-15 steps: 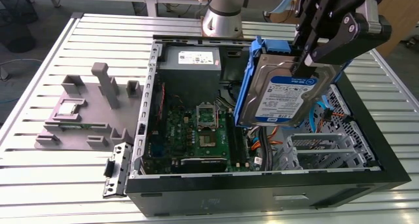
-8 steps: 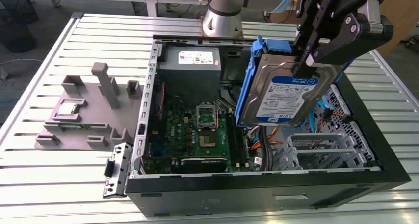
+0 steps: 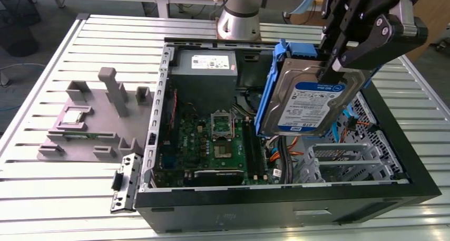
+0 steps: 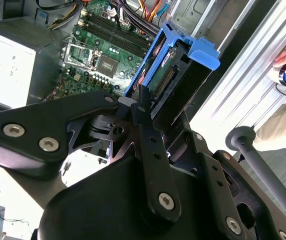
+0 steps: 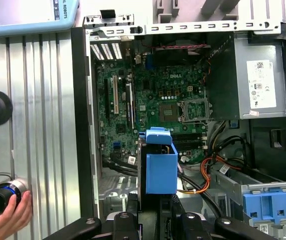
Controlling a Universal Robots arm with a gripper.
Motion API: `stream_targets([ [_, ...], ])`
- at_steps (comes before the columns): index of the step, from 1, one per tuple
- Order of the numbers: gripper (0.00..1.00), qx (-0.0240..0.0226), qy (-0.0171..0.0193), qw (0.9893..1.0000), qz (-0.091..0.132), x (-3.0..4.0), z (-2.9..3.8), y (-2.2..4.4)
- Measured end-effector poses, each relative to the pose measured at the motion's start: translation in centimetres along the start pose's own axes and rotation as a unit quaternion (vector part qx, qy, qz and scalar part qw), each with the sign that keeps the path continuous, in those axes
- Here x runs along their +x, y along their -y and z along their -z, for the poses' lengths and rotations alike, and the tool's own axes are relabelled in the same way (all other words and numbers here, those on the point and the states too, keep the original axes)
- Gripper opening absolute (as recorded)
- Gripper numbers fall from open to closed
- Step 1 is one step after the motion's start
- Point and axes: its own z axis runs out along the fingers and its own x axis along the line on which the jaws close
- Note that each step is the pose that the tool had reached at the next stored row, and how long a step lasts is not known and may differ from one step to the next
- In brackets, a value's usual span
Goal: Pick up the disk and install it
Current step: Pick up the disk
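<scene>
Disk (image 3: 309, 101) gripped by top edge in clenched tool (image 3: 329, 71), hanging upright above open computer case (image 3: 281, 206), over drive cage (image 3: 341, 159) side. Vertical hold likely for clearance over motherboard (image 3: 211, 141). Case rests on slatted bench (image 3: 42, 199).

My gripper (image 3: 328, 72), above the computer case (image 3: 281, 209): matte black throughout, built from flat, round-ended linkage plates (image 4: 57, 130) pinned with silver socket-head screws (image 4: 14, 130), narrowing to two slim black fingers (image 4: 144, 107). Behind the case, my arm (image 3: 243, 11) is a smooth, silver-grey metal tube. In the first wrist view, the gripper's black base carries a row of small bright bolt heads (image 5: 122, 216).
</scene>
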Motion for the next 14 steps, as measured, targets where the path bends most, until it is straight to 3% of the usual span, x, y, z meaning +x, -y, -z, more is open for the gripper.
stream_targets([
  [8, 0.35, 0.0000, 0.0000, 1.0000, 0.000, -0.01, 0.00, 0.17],
  [14, 0.35, 0.0000, 0.0000, 1.0000, 0.000, -0.08, 0.02, 1.11],
])
